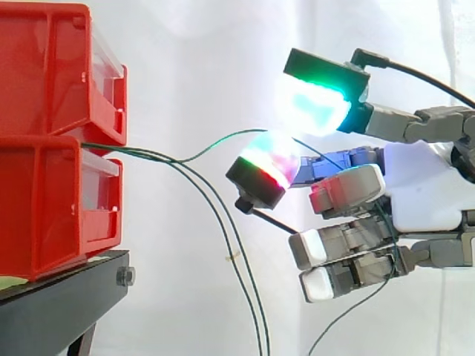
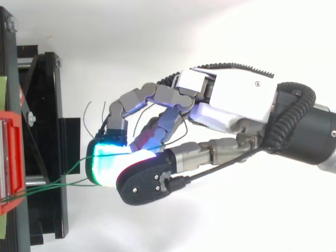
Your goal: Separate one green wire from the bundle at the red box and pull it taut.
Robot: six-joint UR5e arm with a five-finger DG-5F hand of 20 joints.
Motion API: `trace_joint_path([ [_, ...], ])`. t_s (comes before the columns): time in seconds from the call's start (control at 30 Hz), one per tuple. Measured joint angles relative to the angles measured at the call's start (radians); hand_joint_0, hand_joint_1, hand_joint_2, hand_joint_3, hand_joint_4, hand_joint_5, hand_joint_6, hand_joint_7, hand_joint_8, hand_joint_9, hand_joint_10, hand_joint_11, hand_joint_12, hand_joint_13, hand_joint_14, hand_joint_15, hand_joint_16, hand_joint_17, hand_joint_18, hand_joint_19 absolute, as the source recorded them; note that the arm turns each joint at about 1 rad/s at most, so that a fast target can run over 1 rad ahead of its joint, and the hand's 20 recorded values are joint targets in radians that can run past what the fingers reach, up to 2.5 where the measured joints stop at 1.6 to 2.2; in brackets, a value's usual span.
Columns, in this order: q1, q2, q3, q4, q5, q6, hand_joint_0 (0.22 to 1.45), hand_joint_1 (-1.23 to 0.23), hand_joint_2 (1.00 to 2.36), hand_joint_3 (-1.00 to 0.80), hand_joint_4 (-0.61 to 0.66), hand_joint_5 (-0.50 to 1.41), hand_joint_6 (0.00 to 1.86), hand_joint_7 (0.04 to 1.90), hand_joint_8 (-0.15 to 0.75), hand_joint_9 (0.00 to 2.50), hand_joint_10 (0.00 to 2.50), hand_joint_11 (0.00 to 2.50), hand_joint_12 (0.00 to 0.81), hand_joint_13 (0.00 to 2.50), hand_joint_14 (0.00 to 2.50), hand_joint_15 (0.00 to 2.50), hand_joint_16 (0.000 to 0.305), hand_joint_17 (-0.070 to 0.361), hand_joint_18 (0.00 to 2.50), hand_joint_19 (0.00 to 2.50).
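Green wire [image 1: 223, 139], one strand clear of the bundle [image 1: 141, 153] at the red box [image 1: 44, 200], sags into the hand's [image 1: 423, 185] fingers [image 1: 326, 248] curled round it, so a steady pull away seems next.

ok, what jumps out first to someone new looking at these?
The hand at right, its fingertips glowing cyan-green and red. Next, the stacked red bins at left on the black stand, with one green wire arcing slackly from between them into the curled fingers while other green wires droop below.
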Motion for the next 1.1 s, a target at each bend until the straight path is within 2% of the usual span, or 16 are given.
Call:
trace_joint_path([
  [0.27, -0.005, 0.000, 0.006, -0.034, -0.001, 0.017, 0.57, -0.59, 1.01, -0.39, 0.07, -0.12, 0.86, 0.95, 0.263, 1.29, 0.02, 1.27, 0.362, 0.96, 0.03, 0.78, 0.054, 0.120, 0.69, 0.67],
  [0.47, -0.010, 0.000, 0.007, -0.054, -0.001, 0.030, 0.58, -0.65, 1.02, -0.31, 0.08, -0.12, 0.88, 1.01, 0.269, 1.29, 0.02, 1.27, 0.360, 0.96, 0.03, 0.78, 0.053, 0.120, 0.70, 0.66],
  [0.5, -0.010, 0.000, 0.007, -0.056, -0.001, 0.031, 0.58, -0.68, 1.02, -0.25, 0.08, -0.12, 0.88, 1.02, 0.263, 1.29, 0.02, 1.28, 0.360, 0.96, 0.03, 0.78, 0.053, 0.120, 0.71, 0.66],
  [0.6, -0.011, 0.000, 0.007, -0.059, -0.001, 0.033, 0.59, -0.71, 1.02, -0.25, 0.09, -0.13, 0.89, 0.97, 0.263, 1.28, 0.02, 1.29, 0.359, 0.95, 0.03, 0.78, 0.053, 0.119, 0.71, 0.67],
  [0.67, -0.011, 0.000, 0.008, -0.060, -0.001, 0.034, 0.58, -0.68, 1.02, -0.31, 0.09, -0.13, 0.89, 0.94, 0.266, 1.27, 0.02, 1.27, 0.361, 0.95, 0.03, 0.78, 0.054, 0.121, 0.71, 0.66],
  [0.73, -0.013, 0.000, 0.012, -0.062, -0.001, 0.034, 0.55, -0.56, 1.01, -0.40, 0.09, -0.13, 0.89, 0.93, 0.269, 1.28, 0.02, 1.24, 0.369, 0.95, 0.03, 0.77, 0.055, 0.123, 0.70, 0.67],
  [0.77, -0.013, 0.000, 0.013, -0.063, -0.001, 0.035, 0.56, -0.47, 1.01, -0.41, 0.08, -0.13, 0.88, 0.96, 0.271, 1.28, 0.02, 1.23, 0.368, 0.94, 0.03, 0.78, 0.054, 0.122, 0.67, 0.68],
  [0.83, -0.015, 0.000, 0.018, -0.071, -0.001, 0.035, 0.57, -0.43, 1.01, -0.38, 0.07, -0.13, 0.88, 0.98, 0.268, 1.28, 0.02, 1.23, 0.365, 0.93, 0.03, 0.78, 0.054, 0.122, 0.65, 0.70],
  [0.97, -0.020, 0.008, 0.026, -0.104, -0.001, 0.034, 0.58, -0.43, 1.01, -0.32, 0.07, -0.13, 0.88, 0.99, 0.271, 1.28, 0.02, 1.23, 0.365, 0.93, 0.03, 0.78, 0.054, 0.122, 0.65, 0.70],
  [1.1, -0.021, 0.017, 0.029, -0.132, -0.001, 0.032, 0.57, -0.54, 1.02, -0.23, 0.11, -0.13, 0.88, 1.01, 0.289, 1.28, 0.02, 1.22, 0.385, 0.95, 0.03, 0.77, 0.058, 0.130, 0.67, 0.68],
])
